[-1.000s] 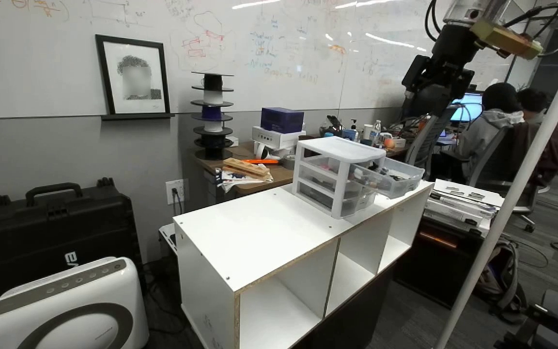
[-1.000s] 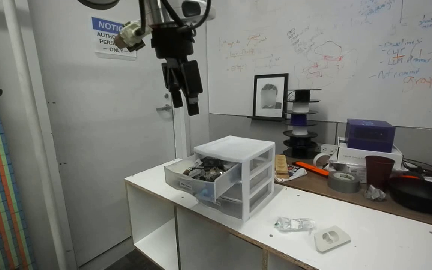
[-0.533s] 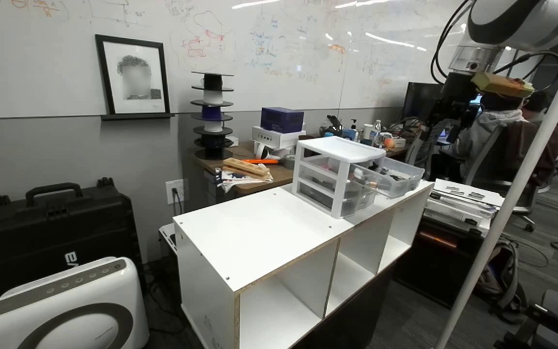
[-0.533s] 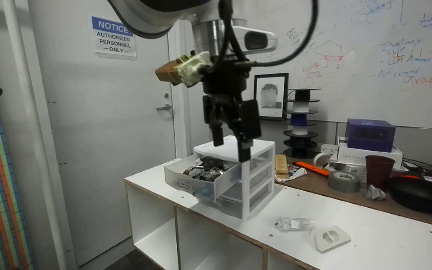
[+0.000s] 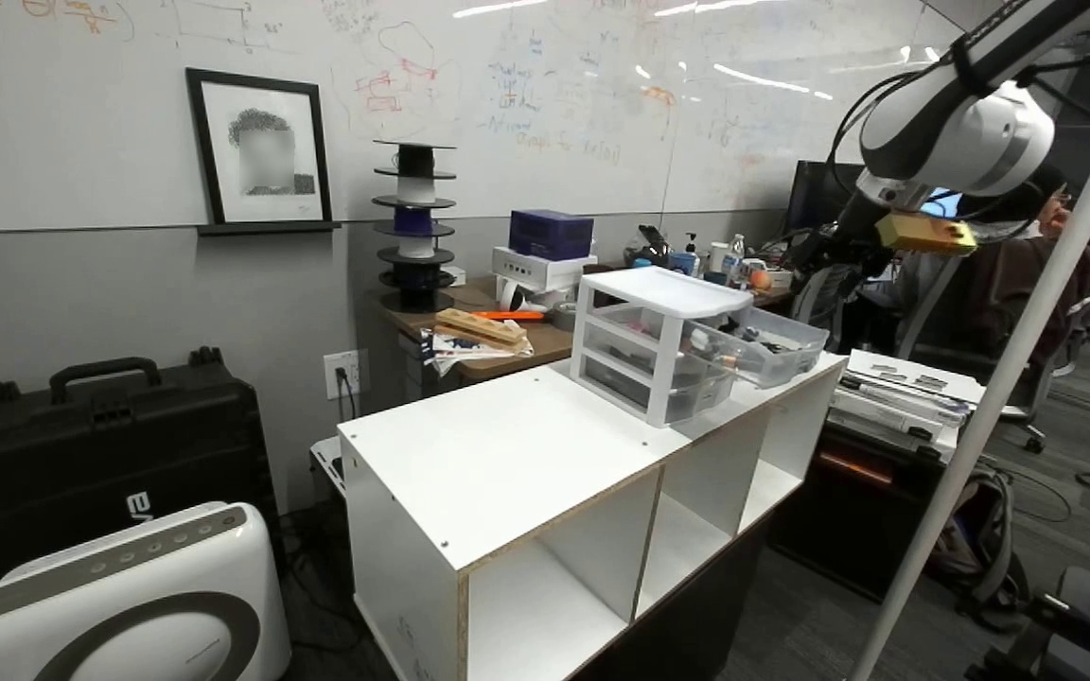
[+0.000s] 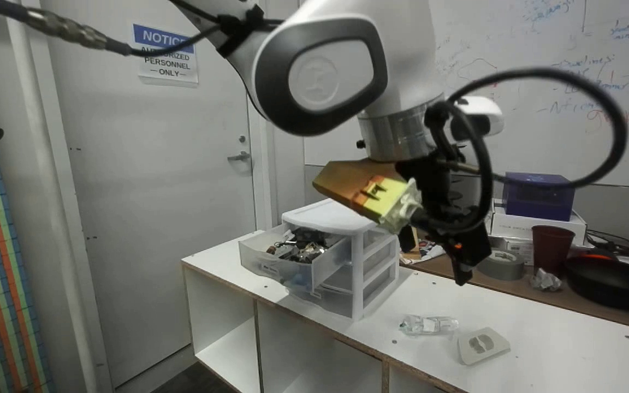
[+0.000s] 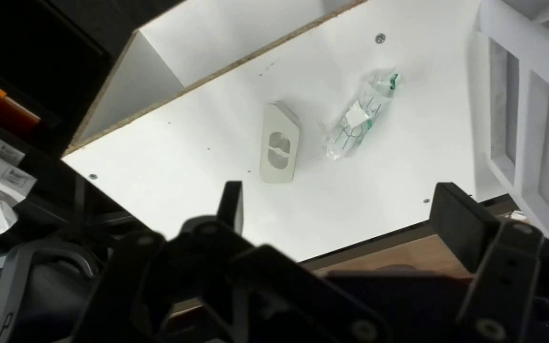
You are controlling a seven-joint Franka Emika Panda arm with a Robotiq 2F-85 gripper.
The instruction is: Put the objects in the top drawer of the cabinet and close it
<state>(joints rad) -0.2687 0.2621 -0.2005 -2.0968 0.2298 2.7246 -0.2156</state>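
The white cabinet (image 6: 342, 215) stands on the shelf unit, also seen in an exterior view (image 5: 663, 288). Its translucent top drawer (image 6: 276, 267) is pulled out and holds dark small parts; the drawer also shows here (image 5: 782, 372). A clear plastic packet with green bits (image 6: 429, 326) and an off-white flat piece with a cutout (image 6: 482, 346) lie beside the cabinet. The wrist view shows the packet (image 7: 362, 114) and flat piece (image 7: 279, 145) beyond the fingertips. My gripper (image 7: 341, 209) is open and empty, tilted, above the shelf's back edge.
The white cubby shelf (image 6: 565, 344) carries everything. Behind it is a brown desk with a purple box (image 6: 538, 196), dark red cup (image 6: 552, 251), grey tape roll (image 6: 502, 266) and black pan (image 6: 615, 284). A white pole (image 5: 1009, 378) stands in front.
My arm has swung from above the drawer side, past the cabinet, toward the packet and flat piece, and come lower with the gripper tilting. The drawer and both loose objects have not moved.
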